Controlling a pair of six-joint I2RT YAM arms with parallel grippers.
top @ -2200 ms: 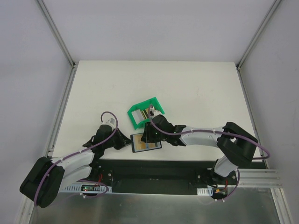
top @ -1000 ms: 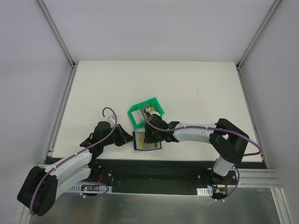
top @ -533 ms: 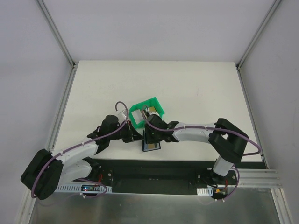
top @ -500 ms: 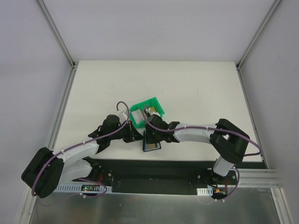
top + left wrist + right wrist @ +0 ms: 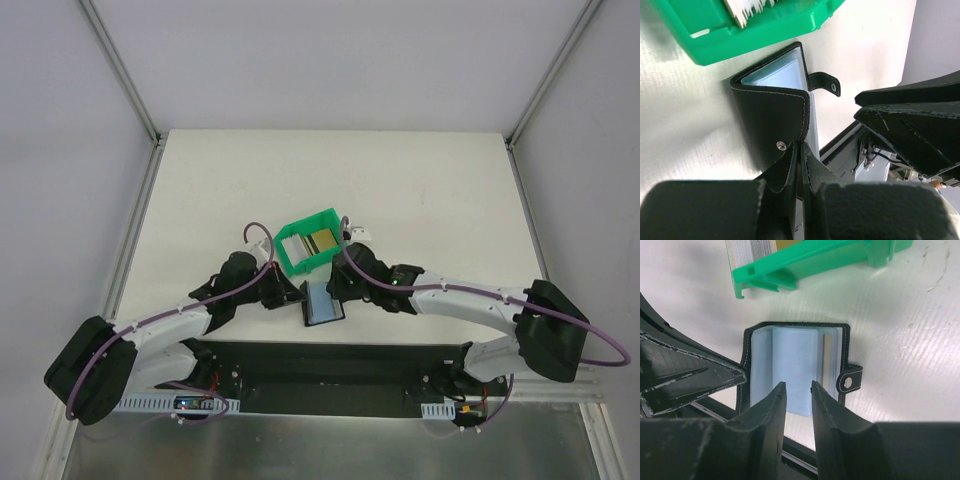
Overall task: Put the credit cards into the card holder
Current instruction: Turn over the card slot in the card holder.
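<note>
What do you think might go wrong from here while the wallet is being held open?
The left gripper pinches only the cover edge of the card holder; it may slip and the holder fold shut. The right gripper hangs open just above it and close to the green bin; reaching for the credit cards, it might nudge either.

A green plastic open-fronted bin [image 5: 292, 262] sits on the white table [image 5: 420, 190], a little left of centre and toward the near edge. A black strip [image 5: 340, 362] runs along that edge. Pale walls with metal corner rails [image 5: 120, 72] enclose the table.
</note>
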